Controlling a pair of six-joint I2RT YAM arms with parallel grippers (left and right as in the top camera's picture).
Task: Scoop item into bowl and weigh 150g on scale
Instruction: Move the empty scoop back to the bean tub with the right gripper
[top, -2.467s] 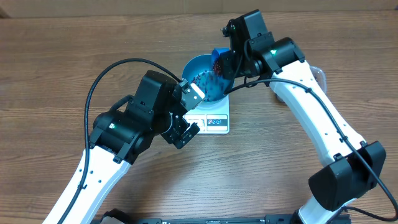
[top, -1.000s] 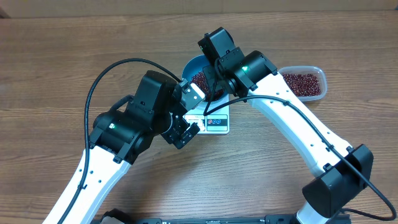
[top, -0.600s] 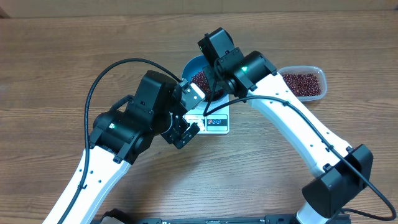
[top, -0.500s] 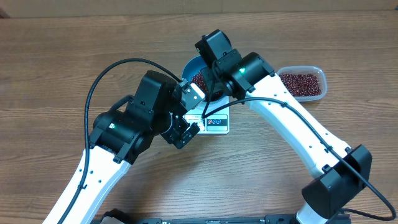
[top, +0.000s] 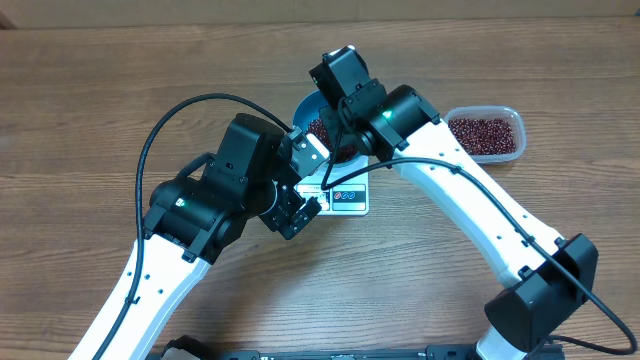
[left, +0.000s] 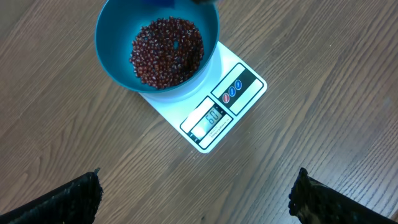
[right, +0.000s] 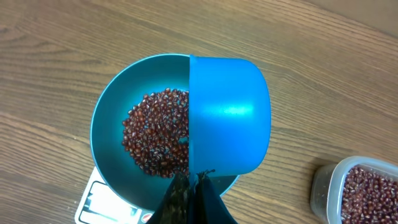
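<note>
Wooden counter (left: 323, 74) carried scale (left: 217, 109), bowl (right: 109, 118) of beans (right: 152, 140) on it. Right tool (right: 194, 182) clamped scoop (right: 230, 115) over bowl's 3 o'clock side; left tool (left: 194, 196) gaped wide.

Scoop (right: 229, 115) and right arm (top: 460, 200) closed the bowl's (left: 109, 50) 12-to-4 o'clock side; left arm (top: 200, 210) crowded 7 o'clock; surface (top: 100, 90) lay open toward 10 o'clock.

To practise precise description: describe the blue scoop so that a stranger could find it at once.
Find the white scale mid-table, carrying a deep blue bowl of red-brown beans. Just above that bowl hangs the scoop, held by the right gripper: smaller, brighter blue, half-round, unlike the round bowl.
</note>
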